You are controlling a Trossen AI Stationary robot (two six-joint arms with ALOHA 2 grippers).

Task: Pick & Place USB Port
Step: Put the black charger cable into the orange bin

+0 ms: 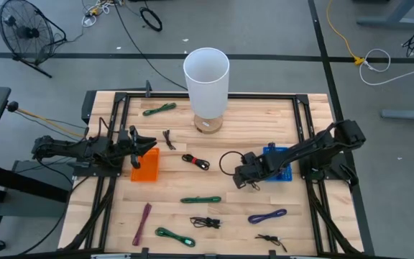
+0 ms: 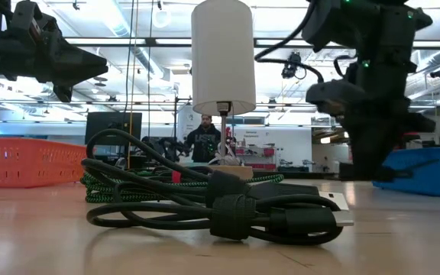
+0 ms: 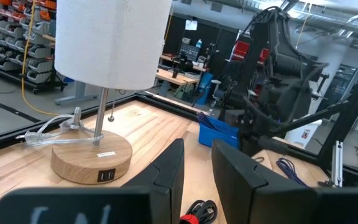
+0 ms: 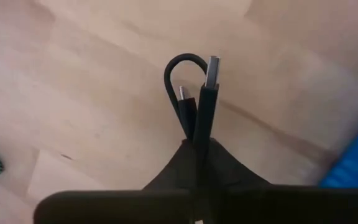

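My right gripper (image 4: 197,148) points down over the table's right half, next to the blue bin (image 1: 279,164), and is shut on a black USB cable (image 4: 191,93). The cable's flat metal plug (image 4: 212,67), a smaller plug (image 4: 182,93) and a short bend stick out past the fingertips. The white-shaded lamp (image 1: 207,79) stands at the far middle on its round wooden base (image 3: 92,163), which has USB ports (image 3: 106,175) in its side. My left gripper (image 3: 197,171) waits open and level over the orange bin (image 1: 146,169), with nothing between its fingers. My right gripper pinches the black cable between its two fingers, on the long black plug body (image 4: 204,127) and the strand beside it. The fingers come from above, pointing down, along the plug. Both plug ends reach past the fingertips. I cannot tell whether the cable is clear of the wood.
Several bundled cables lie on the wooden top: green (image 1: 159,109), black (image 1: 168,138), red-black (image 1: 196,162), green (image 1: 200,199), black (image 1: 205,221), purple (image 1: 267,215), maroon (image 1: 142,223). A black frame (image 1: 307,129) rims the table. In the low view a person stands in the room behind.
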